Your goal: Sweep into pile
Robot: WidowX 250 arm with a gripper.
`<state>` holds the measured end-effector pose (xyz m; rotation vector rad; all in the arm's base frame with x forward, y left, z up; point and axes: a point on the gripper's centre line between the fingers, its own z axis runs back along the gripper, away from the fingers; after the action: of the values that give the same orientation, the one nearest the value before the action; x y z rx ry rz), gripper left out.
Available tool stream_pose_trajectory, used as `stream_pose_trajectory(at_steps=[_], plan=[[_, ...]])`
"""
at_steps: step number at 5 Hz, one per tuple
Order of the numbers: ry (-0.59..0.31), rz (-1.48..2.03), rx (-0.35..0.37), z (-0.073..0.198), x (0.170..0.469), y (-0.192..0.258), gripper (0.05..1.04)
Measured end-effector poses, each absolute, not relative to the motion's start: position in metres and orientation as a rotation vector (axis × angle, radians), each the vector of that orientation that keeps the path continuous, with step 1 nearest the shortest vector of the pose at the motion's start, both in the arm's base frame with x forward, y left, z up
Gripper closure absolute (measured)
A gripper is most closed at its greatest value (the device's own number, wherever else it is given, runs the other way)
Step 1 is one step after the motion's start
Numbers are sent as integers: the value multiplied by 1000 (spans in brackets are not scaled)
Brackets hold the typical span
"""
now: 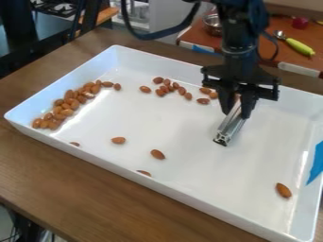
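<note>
Partial gathering of almonds (66, 106) in a white tray (170, 127). The task appears roughly half done, perhaps a little more. The largest share of the nuts forms a dense, elongated pile (60, 113) that follows the left wall of the tray, curving from its near left corner toward the far side. A second, looser cluster (169, 87) lies toward the far wall, left of the robot's hand (236, 111), and a few more nuts (204, 100) rest between that cluster and the hand. Five strays remain outside these groups: one near the left end of the near wall (74, 143), partly hidden by its edge; two on the open floor of the tray (118, 140); one tucked against the near wall (144, 173), also partly hidden; and one well apart toward the near right corner (283, 190). What is left, by this reading, is to bring the far cluster and the strays to the pile; the isolated nut at the right calls for the longest sweep. The hand is closed on a slotted metal bar (229, 127), which slants down toward the tray floor and presumably serves as the sweeper. The tray, shallow and rectangular, stands on a wooden tabletop (63, 179) and contains all the almonds in sight; blue tape (317, 163) marks its right wall. Beyond it, a metal bowl (213, 24) sits on a reddish surface (274, 28), its contents indistinct.
</note>
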<state>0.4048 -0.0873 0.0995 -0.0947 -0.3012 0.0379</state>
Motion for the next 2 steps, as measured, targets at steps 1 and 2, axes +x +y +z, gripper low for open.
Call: stream_pose_trajectory(at_steps=[1,2], plan=[[-296,89,-117,104,400,-53,765],[-298,109,-134,108,393,-33,765]])
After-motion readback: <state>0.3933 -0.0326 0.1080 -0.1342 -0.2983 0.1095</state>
